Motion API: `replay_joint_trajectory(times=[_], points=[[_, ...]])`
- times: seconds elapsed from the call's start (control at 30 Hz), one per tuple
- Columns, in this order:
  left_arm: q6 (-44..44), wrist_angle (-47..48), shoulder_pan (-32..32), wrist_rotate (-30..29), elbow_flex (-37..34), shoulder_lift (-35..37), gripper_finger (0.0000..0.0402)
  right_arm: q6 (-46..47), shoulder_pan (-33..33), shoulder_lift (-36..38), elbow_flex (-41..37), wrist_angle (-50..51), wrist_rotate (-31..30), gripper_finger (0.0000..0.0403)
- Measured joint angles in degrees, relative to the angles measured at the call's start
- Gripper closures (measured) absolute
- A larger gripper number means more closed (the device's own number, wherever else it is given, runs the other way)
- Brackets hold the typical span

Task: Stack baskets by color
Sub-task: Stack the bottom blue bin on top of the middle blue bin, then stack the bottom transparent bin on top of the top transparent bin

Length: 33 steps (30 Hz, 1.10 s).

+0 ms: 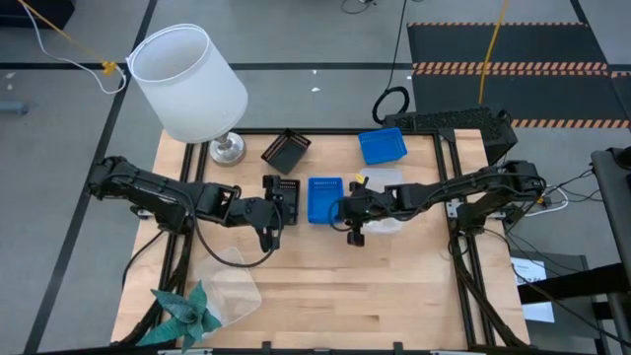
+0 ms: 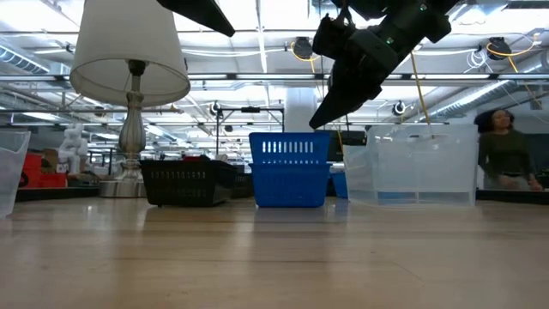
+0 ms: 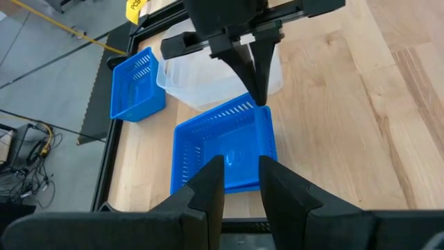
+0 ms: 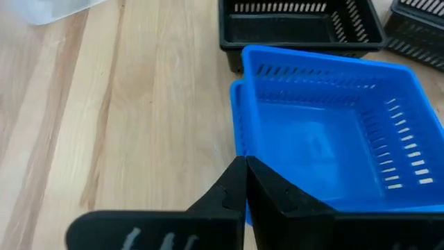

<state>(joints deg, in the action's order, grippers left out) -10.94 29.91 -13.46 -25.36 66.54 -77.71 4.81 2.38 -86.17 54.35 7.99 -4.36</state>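
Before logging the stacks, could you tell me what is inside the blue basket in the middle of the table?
The middle blue basket looks empty, its smooth floor bare. A second blue rim peeks out beneath it, so another basket seems nested underneath, mostly covered.

A: What are the arms looking like?
B: Both are showing matte black jointed links, black cables trailing at the bases.
A: And the pincers?
B: The left pincer (image 3: 241, 182) is showing blocky dark fingers; the right pincer (image 4: 244, 167) is tapering to wedges.

Blue baskets (image 1: 324, 198): two spots visible. Black baskets (image 1: 285, 150): two spots. Clear baskets (image 1: 233, 286): two spots, nesting unclear.
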Motion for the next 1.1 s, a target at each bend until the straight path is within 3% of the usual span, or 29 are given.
replay_joint_trajectory(times=[0.77,0.87,1.0,1.1], points=[[-0.2,0.0,0.0,0.02,0.0,0.0,0.0309,0.23,-1.82,0.35,-2.23,-0.52,0.15,0.0401],[3.05,-0.08,-0.02,0.66,0.0,0.0,0.0309,0.05,-1.82,0.65,-2.23,-0.33,0.18,0.0401],[13.9,-0.73,-1.01,7.64,0.07,0.0,0.0309,0.1,-1.82,3.25,-2.23,0.04,3.52,0.0401],[17.12,-1.19,-3.63,10.55,1.41,0.0,0.0309,0.52,-1.54,6.39,-2.23,1.18,6.0,0.0401]])
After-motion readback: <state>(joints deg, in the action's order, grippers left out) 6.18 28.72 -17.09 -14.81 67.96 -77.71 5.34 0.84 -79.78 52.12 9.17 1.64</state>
